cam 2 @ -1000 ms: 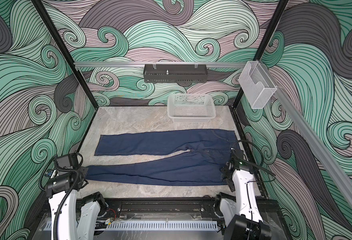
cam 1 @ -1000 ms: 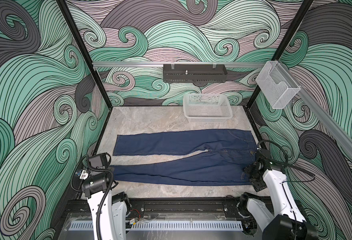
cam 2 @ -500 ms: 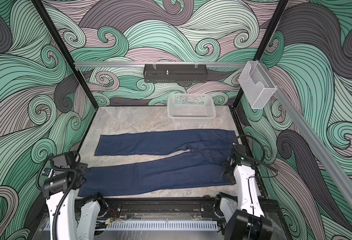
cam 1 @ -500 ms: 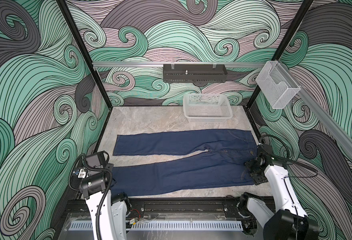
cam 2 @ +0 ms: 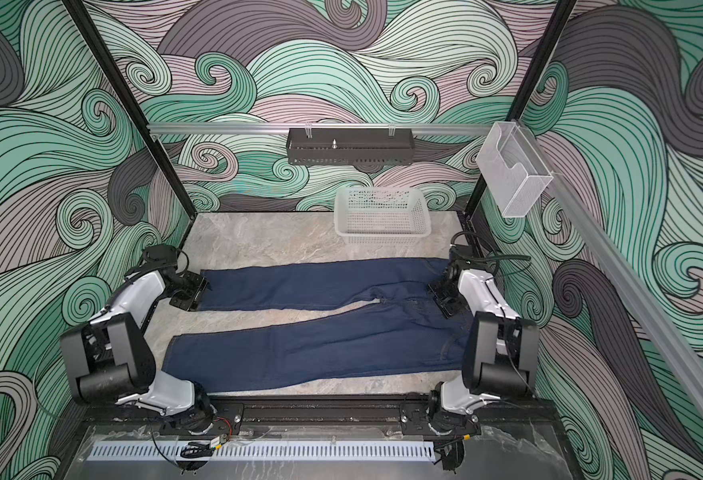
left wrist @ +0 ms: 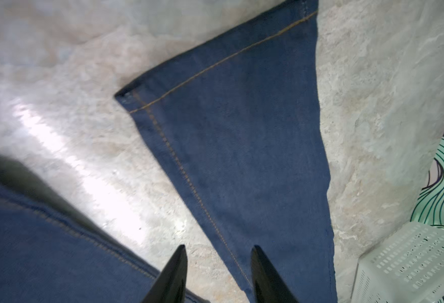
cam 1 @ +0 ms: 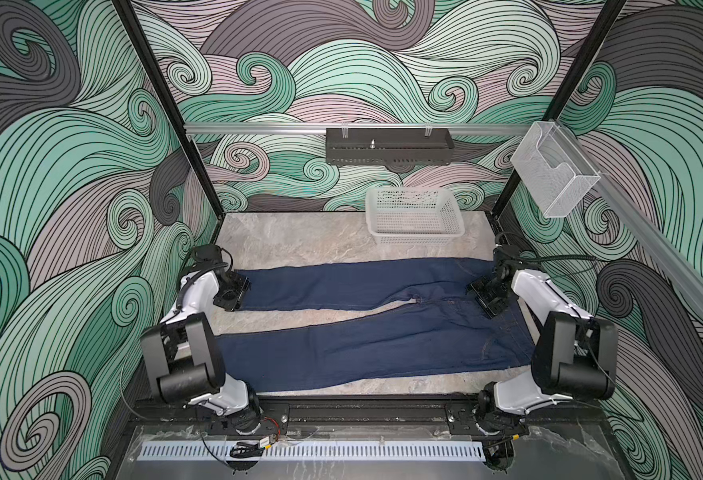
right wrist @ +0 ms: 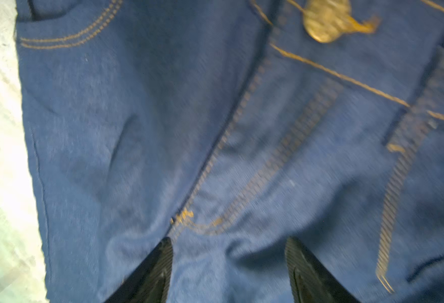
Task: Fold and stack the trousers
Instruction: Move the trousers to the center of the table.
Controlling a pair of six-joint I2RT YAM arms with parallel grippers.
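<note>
The trousers (cam 1: 362, 349) (cam 2: 320, 353) are dark blue jeans with tan stitching, lying flat with the waist at the right and both legs running left, spread in a narrow V. My left gripper (cam 1: 237, 291) (cam 2: 194, 293) hovers at the far leg's hem. In the left wrist view it (left wrist: 218, 253) is open over that leg's (left wrist: 242, 131) seam edge, holding nothing. My right gripper (cam 1: 485, 296) (cam 2: 443, 298) is above the far part of the waist. In the right wrist view it (right wrist: 228, 245) is open over the fly stitching (right wrist: 184, 217), below a brass button (right wrist: 326, 18).
A white perforated basket (cam 1: 414, 216) (cam 2: 381, 216) (left wrist: 412, 262) stands on the marble table (cam 1: 300, 241) at the back right. A black tray (cam 1: 387, 145) hangs on the rear rail and a clear holder (cam 1: 553, 174) on the right rail. Patterned walls close in both sides.
The near leg slid toward the front edge. Both arms then left it and reached back, the left to the far leg's hem, the right to the far part of the waist.
</note>
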